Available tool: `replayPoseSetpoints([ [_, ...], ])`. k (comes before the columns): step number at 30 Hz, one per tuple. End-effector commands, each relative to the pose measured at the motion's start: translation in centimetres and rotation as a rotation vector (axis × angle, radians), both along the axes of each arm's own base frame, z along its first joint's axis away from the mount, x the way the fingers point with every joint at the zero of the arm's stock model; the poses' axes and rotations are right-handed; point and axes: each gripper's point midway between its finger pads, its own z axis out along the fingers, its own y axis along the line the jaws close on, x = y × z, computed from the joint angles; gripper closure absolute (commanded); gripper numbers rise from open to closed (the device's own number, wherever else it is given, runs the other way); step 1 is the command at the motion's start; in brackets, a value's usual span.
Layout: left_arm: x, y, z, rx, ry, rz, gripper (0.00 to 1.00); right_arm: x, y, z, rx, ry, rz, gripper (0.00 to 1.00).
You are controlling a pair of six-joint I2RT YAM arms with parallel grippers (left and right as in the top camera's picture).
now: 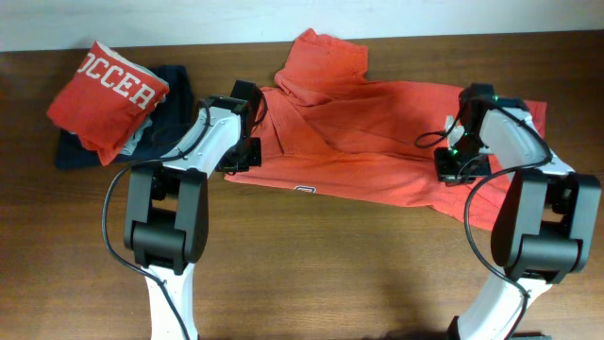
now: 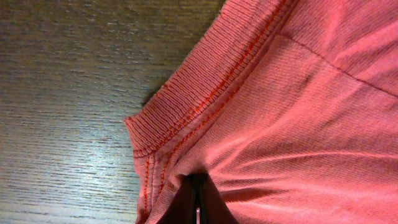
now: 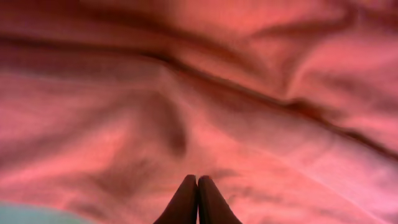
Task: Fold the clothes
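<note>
The clothes, a coral-red T-shirt, lie spread and rumpled across the middle of the wooden table, with one part bunched up toward the far edge. My left gripper is at the shirt's left edge. In the left wrist view it is shut, and the fabric beside a ribbed, stitched hem is puckered over its tips. My right gripper hangs over the shirt's right part. Its fingers are pressed together against the blurred red cloth, and I see no fabric between them.
At the far left a second red garment, folded and printed with white block letters, rests on a folded dark navy garment. Bare wood runs along the near side of the table, between the two arm bases.
</note>
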Motion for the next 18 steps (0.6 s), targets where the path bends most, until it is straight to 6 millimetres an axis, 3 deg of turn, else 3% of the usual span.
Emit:
replayPoseSetpoints([
  [1,-0.4,0.9,-1.2,0.033,0.027,0.012,0.95,-0.2,-0.2,-1.2,-0.018,-0.009,-0.009,0.93],
  [5,-0.4,0.9,-1.2,0.033,0.027,0.012,0.95,0.8,-2.2,-1.6,-0.136,-0.053,-0.016,0.96],
  [9,-0.3,0.9,-1.2,0.034,0.026,0.012,0.95,3.0,-5.2,-1.0,-0.279,-0.146,-0.071,0.96],
  [11,-0.4,0.9,-1.2,0.033,0.027,0.011,0.95,4.7,-6.8,-0.5,-0.308,-0.234,-0.142,0.94],
  [14,-0.3,0.9,-1.2,0.033,0.027,0.011,0.95,6.1,-8.2,0.4,-0.317,-0.295,-0.191,0.84],
  [16,-0.4,0.9,-1.2,0.033,0.027,0.011,0.96,6.3,-8.9,1.3,-0.320,-0.299,-0.206,0.84],
  [18,-0.4,0.9,-1.2,0.033,0.027,0.011,0.95,5.9,-9.3,2.4,-0.314,-0.272,-0.216,0.92],
])
